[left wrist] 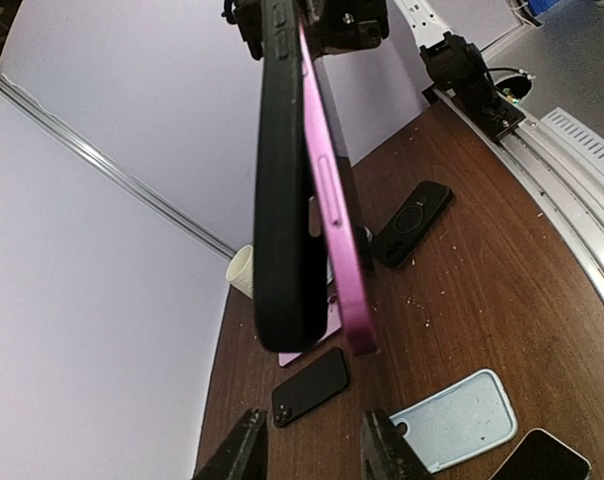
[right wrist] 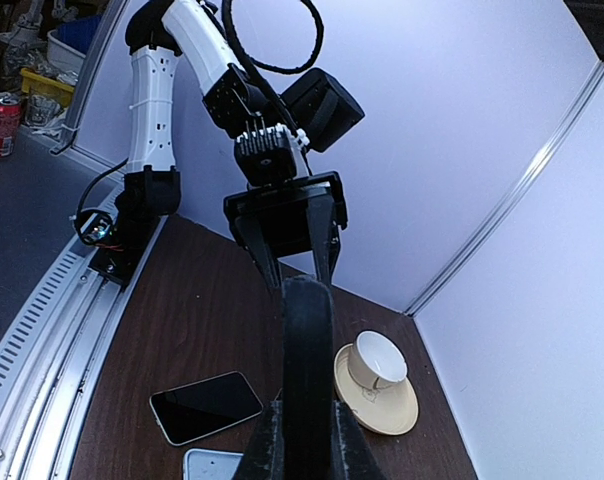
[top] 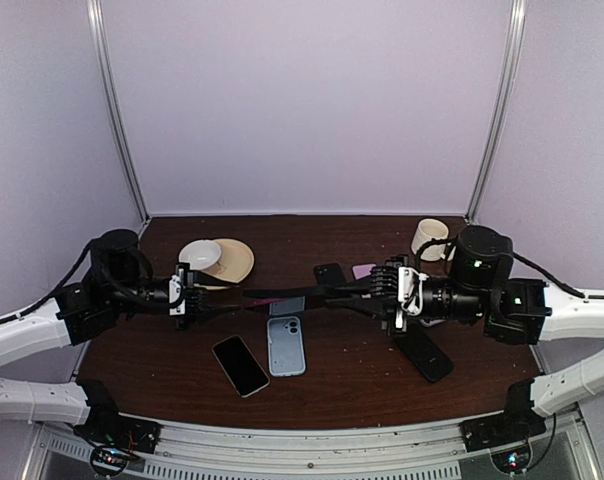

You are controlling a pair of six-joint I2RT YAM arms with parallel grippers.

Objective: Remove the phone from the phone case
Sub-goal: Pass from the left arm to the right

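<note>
step: peeling phone point(left wrist: 334, 200) from case point(left wrist: 282, 180)
right hand point(right wrist: 304, 440): pinching case
left hand point(left wrist: 312, 450): spread, near phone's end
next: grip phone, pull free

Top camera: high behind both arm bases, looking down and forward over the whole table point(top: 352, 385), far off. Left wrist camera: low, close, faces past its fingers point(left wrist: 244, 452) toward the right arm point(left wrist: 462, 70). Right wrist camera: opposite, facing the left arm point(right wrist: 167, 70). All three share the phone case point(top: 312, 293) midway.

Even light; wide-angle bending in wrist views.
</note>
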